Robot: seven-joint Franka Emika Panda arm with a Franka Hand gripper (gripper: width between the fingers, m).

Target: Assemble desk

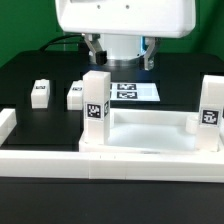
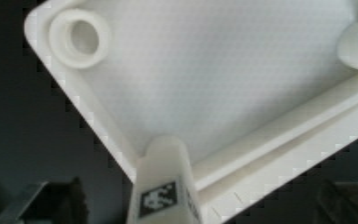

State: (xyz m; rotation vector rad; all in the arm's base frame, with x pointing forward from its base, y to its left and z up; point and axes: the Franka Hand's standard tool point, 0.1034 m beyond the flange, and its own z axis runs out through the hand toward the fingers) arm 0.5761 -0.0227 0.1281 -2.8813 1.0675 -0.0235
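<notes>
The white desk tabletop lies upside down at the front of the table. One leg stands upright at its corner on the exterior view's left, and another leg stands at the corner on the right. Two loose legs rest on the black table further left. My gripper hangs open above and behind the tabletop, holding nothing. In the wrist view the tabletop's inside fills the frame, with a round socket in one corner. A tagged leg rises in line with the gap between my dark fingers.
The marker board lies flat behind the tabletop, under the arm. Low white border rails run along the front and the exterior view's left of the work area.
</notes>
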